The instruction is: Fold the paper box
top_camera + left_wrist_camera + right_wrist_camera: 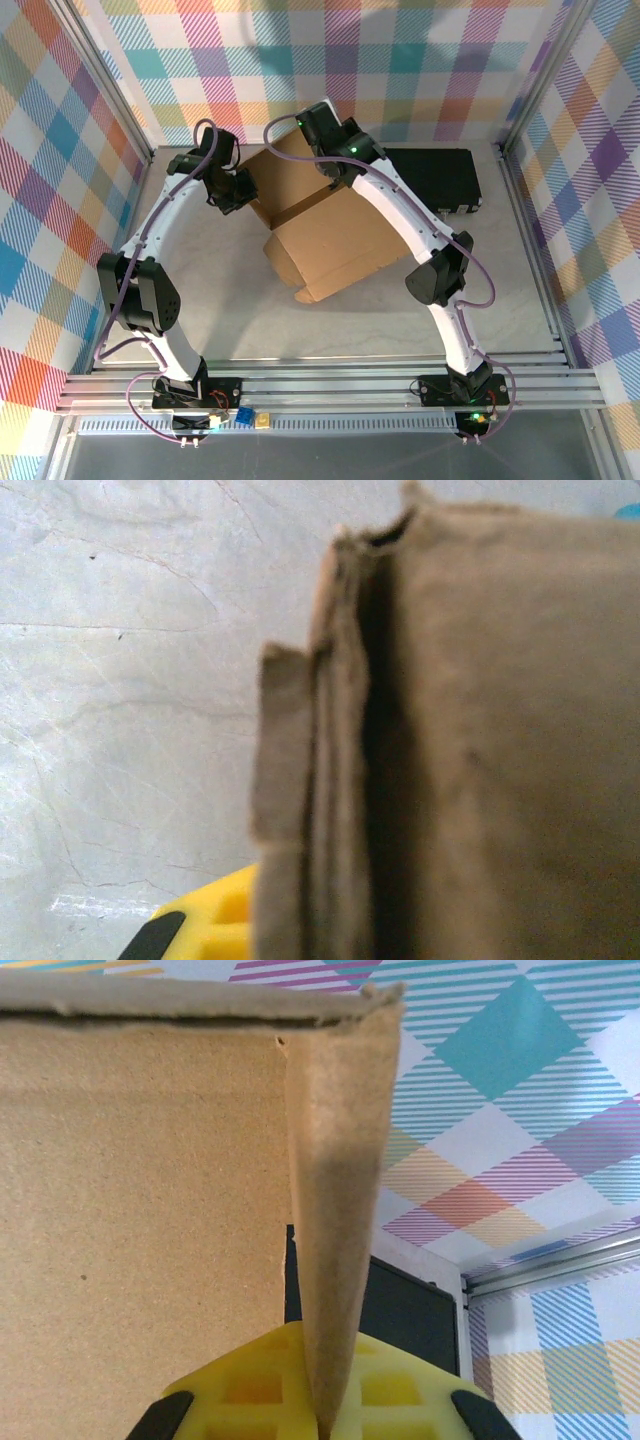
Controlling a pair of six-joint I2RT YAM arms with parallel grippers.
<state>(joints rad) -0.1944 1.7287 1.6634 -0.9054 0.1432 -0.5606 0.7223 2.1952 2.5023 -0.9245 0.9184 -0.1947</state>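
Right end effector (320, 1416) pinches a paper box (140, 1210) flap.

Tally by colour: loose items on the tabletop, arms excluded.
Brown: 1, the paper box
Black: 1, the rectangular case
Total: 2

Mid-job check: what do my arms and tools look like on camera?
Left arm and right arm: curved white links, black joint housings, a purple cable looped along each. Green lights glow on the right arm. The right tool's fingers are yellow, grid-recessed, with black corners.
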